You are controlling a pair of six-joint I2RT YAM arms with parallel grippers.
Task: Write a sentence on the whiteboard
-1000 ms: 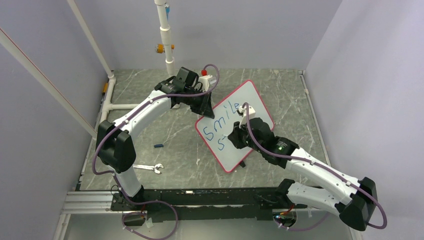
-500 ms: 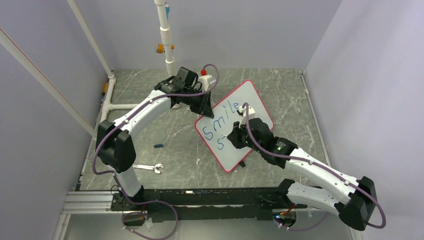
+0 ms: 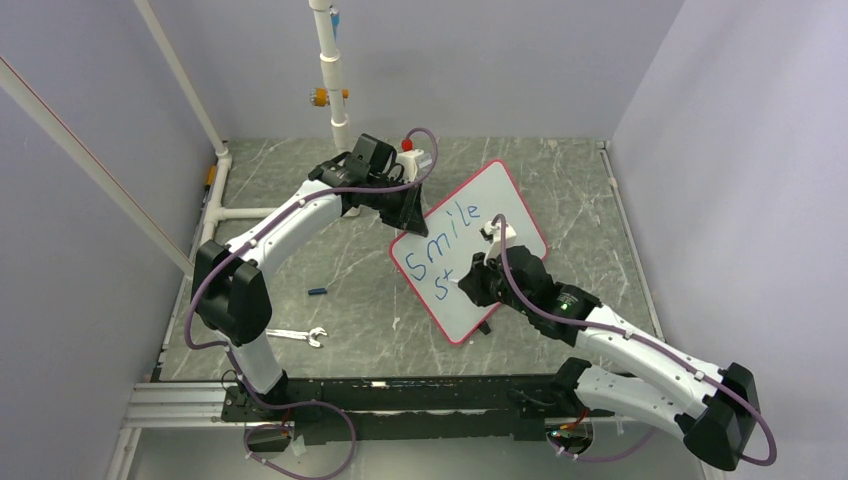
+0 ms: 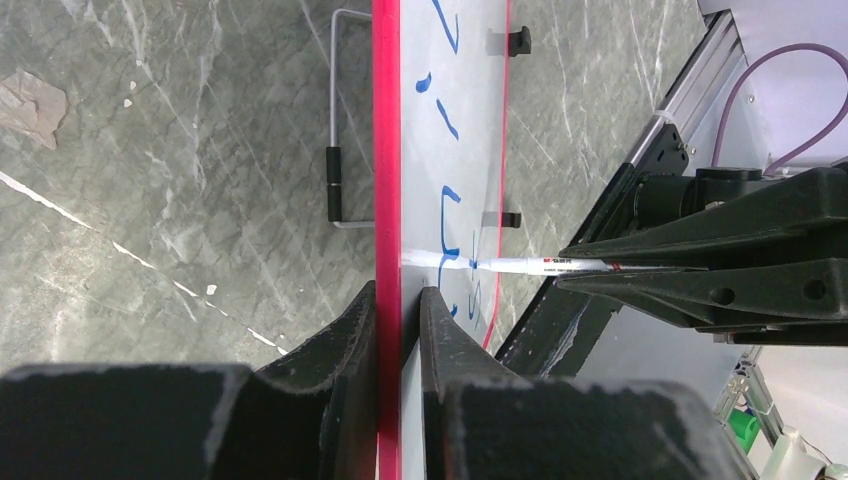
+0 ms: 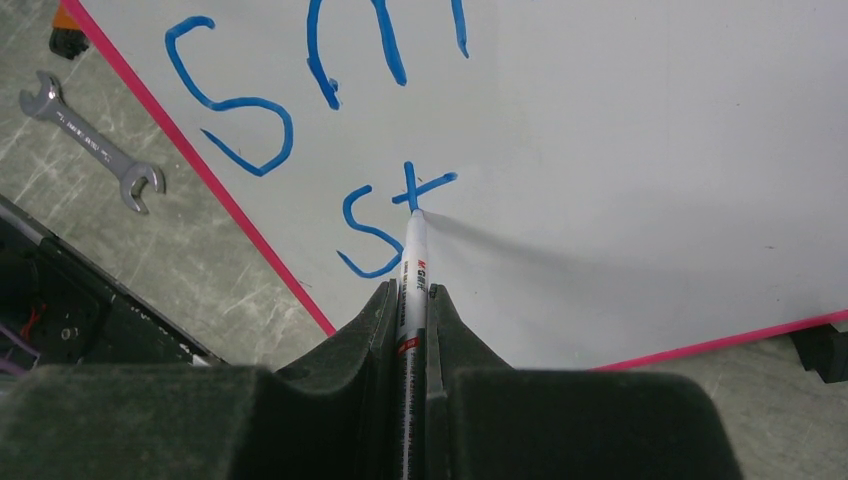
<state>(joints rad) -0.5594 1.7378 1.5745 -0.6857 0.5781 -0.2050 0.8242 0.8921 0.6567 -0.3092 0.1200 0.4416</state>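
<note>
The whiteboard [image 3: 500, 205], white with a thin red rim, stands tilted near the table's middle. My left gripper [image 3: 408, 222] is shut on its upper left rim [image 4: 386, 200]. The sentence [image 3: 447, 232] in blue reads "Smile" with "St" [image 3: 441, 289] below it. My right gripper [image 3: 470, 283] is shut on a white marker [image 5: 412, 262], whose blue tip touches the board at the foot of the "t" [image 5: 412, 190]. The marker also shows in the left wrist view [image 4: 520, 265], lying against the board face.
A silver wrench [image 3: 297, 336] lies on the grey table at the near left, also seen in the right wrist view [image 5: 95, 142]. A small blue cap [image 3: 317, 292] lies left of the board. A white pipe post [image 3: 333, 80] stands at the back.
The right gripper moved slightly toward the near side along the board. The "t" after "S" is now uncovered on the second line. The left arm has not moved.
</note>
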